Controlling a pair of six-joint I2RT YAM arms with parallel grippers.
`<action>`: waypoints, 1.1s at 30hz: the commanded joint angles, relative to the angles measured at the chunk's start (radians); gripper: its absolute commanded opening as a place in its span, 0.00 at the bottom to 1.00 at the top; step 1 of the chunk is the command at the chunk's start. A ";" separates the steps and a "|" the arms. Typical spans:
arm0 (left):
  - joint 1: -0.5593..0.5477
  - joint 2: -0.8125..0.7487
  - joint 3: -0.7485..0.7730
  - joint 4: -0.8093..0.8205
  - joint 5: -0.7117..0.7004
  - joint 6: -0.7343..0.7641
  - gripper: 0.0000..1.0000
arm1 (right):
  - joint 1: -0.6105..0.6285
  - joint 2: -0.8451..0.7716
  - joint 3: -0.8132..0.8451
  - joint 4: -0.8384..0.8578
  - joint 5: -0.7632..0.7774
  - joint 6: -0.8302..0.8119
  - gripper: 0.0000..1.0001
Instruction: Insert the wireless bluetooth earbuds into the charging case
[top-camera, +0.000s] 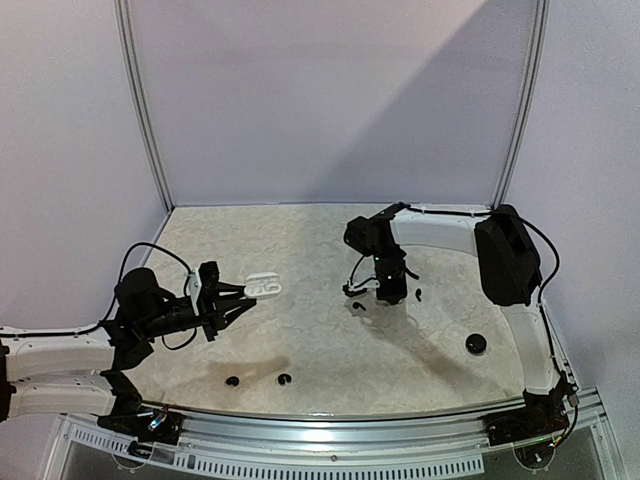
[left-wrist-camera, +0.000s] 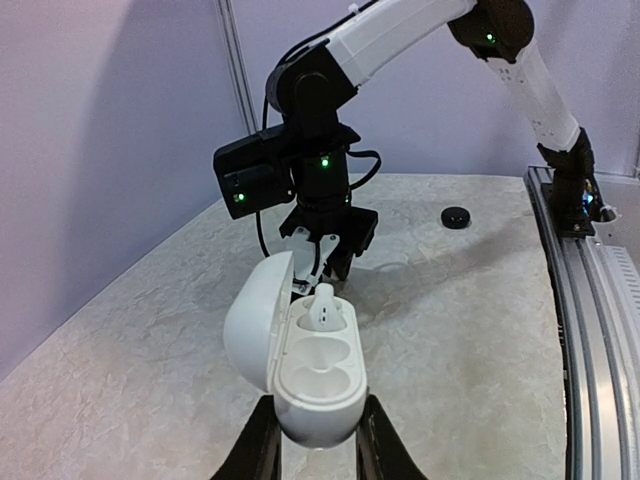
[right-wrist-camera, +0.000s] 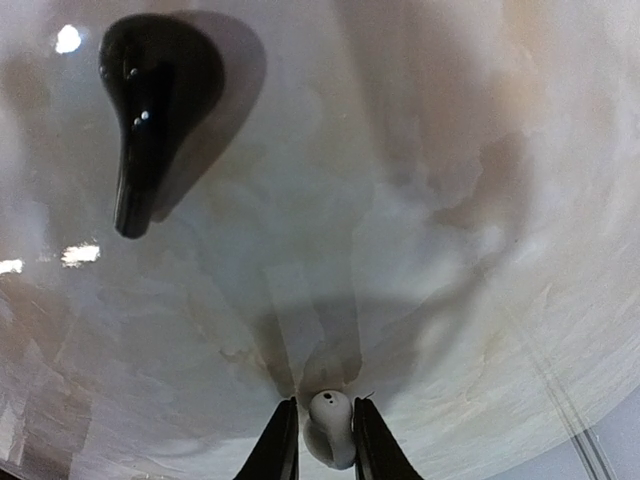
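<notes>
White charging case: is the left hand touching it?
Touching. The left wrist view shows the white charging case clamped between the fingers of the left hand.

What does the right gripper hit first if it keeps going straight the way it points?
The right gripper points down at bare table, so that comes first, probably very soon; depth is unclear. The white earbud sits between its fingers; the black earbud lies off to the side.

A pale, marble-patterned surface (top-camera: 320, 340) with a glossy sheen spans the scene. Plain lilac wall panels (top-camera: 330, 100) stand behind it and at both sides, joined by two slim metal posts (top-camera: 146, 110). A metal rail (top-camera: 330, 425) runs along the near edge.
</notes>
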 joint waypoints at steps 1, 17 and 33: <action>0.011 -0.005 0.001 -0.009 0.011 0.010 0.00 | 0.005 -0.021 -0.010 0.001 -0.014 0.001 0.21; 0.011 -0.005 0.005 -0.017 0.017 0.017 0.00 | 0.003 -0.049 -0.028 -0.007 -0.009 0.009 0.23; 0.011 0.000 0.010 -0.023 0.020 0.018 0.00 | -0.003 -0.065 -0.036 -0.001 -0.008 0.015 0.21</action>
